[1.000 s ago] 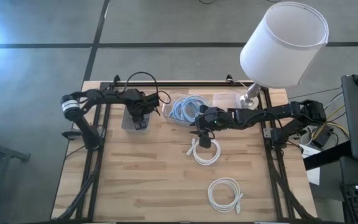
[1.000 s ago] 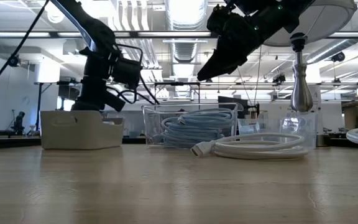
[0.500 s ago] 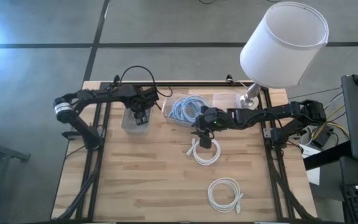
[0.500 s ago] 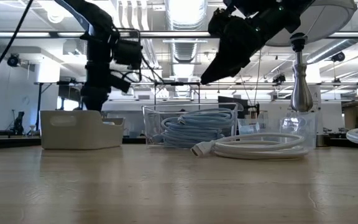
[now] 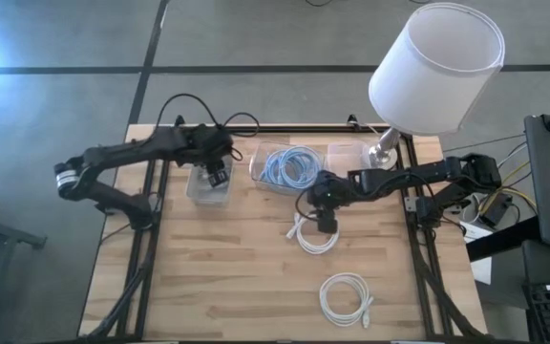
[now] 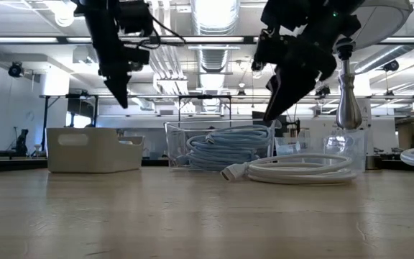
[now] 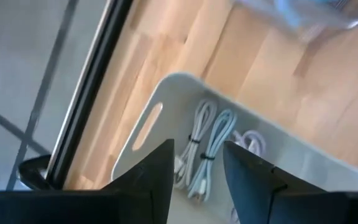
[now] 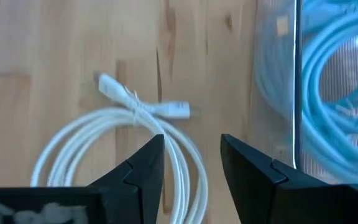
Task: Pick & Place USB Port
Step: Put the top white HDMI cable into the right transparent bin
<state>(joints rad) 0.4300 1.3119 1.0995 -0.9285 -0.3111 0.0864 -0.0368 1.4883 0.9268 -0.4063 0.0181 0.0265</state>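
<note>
Small bundled white cables already lie in the white bin [image 7: 166, 99] under the empty, parted left gripper [image 7: 197, 168], while the right gripper [image 8: 191, 158], parted and empty, hovers over the coiled white cable [image 8: 104, 143] beside the clear tub [image 5: 289, 169], not yet grasped.

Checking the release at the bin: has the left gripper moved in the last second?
Yes. The left gripper has risen from the white bin's rim to well above it.

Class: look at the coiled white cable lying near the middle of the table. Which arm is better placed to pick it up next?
The right. Its end effector hovers open directly over the coiled white cable, while the left end effector hangs above the white bin.
</note>
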